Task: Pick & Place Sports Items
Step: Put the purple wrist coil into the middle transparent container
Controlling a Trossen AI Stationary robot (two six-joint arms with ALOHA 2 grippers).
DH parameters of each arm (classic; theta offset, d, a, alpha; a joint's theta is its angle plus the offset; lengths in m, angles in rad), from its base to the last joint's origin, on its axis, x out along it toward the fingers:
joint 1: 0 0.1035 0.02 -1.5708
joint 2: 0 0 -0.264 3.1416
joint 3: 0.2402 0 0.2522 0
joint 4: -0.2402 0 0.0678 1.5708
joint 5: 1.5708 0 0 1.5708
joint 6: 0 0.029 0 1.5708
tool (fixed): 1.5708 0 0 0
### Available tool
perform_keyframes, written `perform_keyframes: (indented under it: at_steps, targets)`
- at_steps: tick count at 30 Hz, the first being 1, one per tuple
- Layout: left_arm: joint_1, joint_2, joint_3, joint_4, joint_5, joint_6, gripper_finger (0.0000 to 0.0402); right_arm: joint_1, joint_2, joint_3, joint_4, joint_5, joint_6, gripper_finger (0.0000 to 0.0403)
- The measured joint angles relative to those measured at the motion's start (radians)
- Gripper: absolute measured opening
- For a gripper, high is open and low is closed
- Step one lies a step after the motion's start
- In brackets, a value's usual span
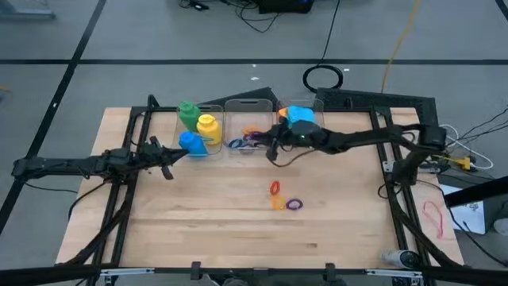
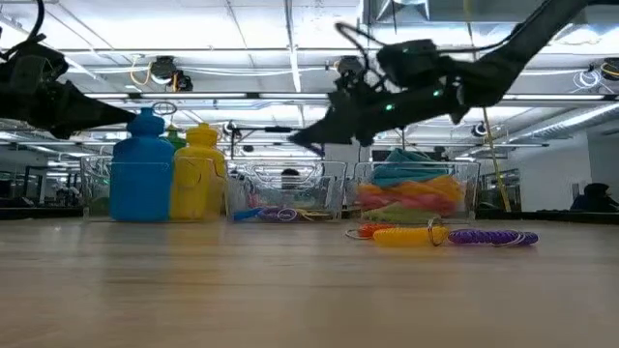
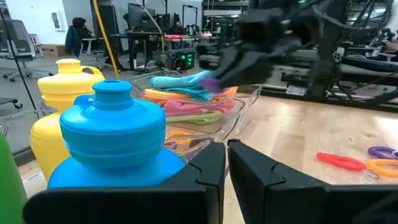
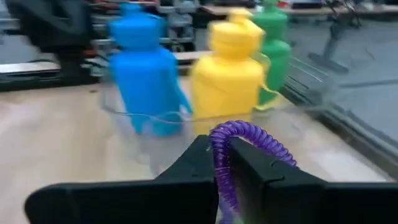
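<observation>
Tabletop bins: bottles in one, cloths in another; right hand pinching purple ring.

Dark jointed arms — blocky black fingers

Three bottles stand in the left bin, rings lie in the middle bin, cloths in the right bin — loose rings lie before them on the table.

Bright ceiling lights, right wrist view seemingly motion-blurred
</observation>
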Motion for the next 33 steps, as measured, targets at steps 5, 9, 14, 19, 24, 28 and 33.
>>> perform_keyframes:
  at_steps: [5, 9, 14, 19, 24, 28, 33]
  targets:
    - [0.0, 0.0, 0.0, 0.0, 0.0, 0.0, 0.0021, -0.035, 0.073, 0.018, 0.002, -0.007, 0.058, 0.001]
    - [0.0, 0.0, 0.0, 0.0, 0.0, 0.0, 0.0021, -0.036, 0.086, 0.02, 0.003, -0.045, 0.056, 0.0069]
    - [0.0, 0.0, 0.0, 0.0, 0.0, 0.0, 0.0021, -0.032, 0.059, 0.02, -0.012, -0.05, 0.057, 0.0168]
    - [0.0, 0.0, 0.0, 0.0, 0.0, 0.0, 0.0021, -0.009, -0.011, 0.02, -0.079, -0.051, 0.05, 0.0242]
    - [0.0, 0.0, 0.0, 0.0, 0.001, 0.0, 0.0021, 0.075, -0.13, 0.019, -0.259, -0.051, -0.018, 0.0271]
    - [0.0, 0.0, 0.0, 0.0, 0.001, 0.0, 0.0021, 0.185, -0.21, 0.019, -0.425, -0.051, -0.03, 0.027]
    - [0.0, 0.0, 0.0, 0.0, 0.001, 0.0, 0.0021, 0.326, -0.246, 0.019, -0.582, -0.051, -0.03, 0.0258]
